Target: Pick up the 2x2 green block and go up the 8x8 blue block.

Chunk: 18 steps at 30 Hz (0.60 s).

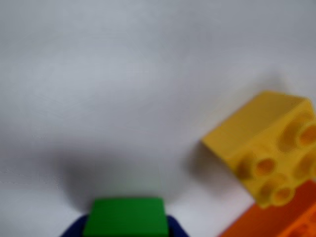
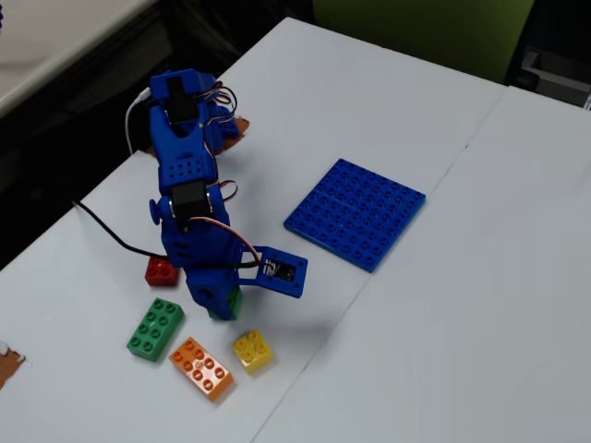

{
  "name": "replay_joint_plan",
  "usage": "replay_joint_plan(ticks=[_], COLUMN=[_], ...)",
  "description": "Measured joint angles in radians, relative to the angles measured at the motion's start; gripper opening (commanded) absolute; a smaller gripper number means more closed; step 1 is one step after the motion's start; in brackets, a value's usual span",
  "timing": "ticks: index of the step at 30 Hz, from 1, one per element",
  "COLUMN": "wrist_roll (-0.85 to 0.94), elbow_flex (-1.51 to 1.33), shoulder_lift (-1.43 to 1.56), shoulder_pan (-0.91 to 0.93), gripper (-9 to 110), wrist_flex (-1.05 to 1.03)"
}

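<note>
Small green block (image 1: 126,216): rigid moulded plastic, judged light, hard and smooth-sided, so liable to slip under a weak or off-centre pinch. Best taken across two opposite flat side walls, low enough to clear the studs.

Location: at the bottom edge of the wrist view, flanked by the blue claw (image 2: 224,305) tips; in the fixed view, just a sliver of green under the arm, beside the yellow block (image 2: 252,351) and orange block (image 2: 202,367). Seemingly pinched, though contact on both sides not confirmed.

Destination: blue baseplate (image 2: 355,212), flat on the white table (image 2: 480,305), well apart from the claw.
</note>
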State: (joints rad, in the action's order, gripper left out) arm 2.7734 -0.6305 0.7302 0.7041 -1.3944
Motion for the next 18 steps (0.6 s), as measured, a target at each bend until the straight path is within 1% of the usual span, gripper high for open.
replay_joint_plan(ticks=[3,9,12,18], wrist_roll=[-0.021,-0.071,-0.167,-0.442], elbow_flex=[0.000,-0.014,-0.150,-0.423], shoulder_lift=[0.057,0.256,0.413,0.687], shoulder_pan=[0.002,0.020,0.017,-0.049], gripper=[4,3,3,3], wrist_flex=[-0.072,-0.305,-0.334,-0.347])
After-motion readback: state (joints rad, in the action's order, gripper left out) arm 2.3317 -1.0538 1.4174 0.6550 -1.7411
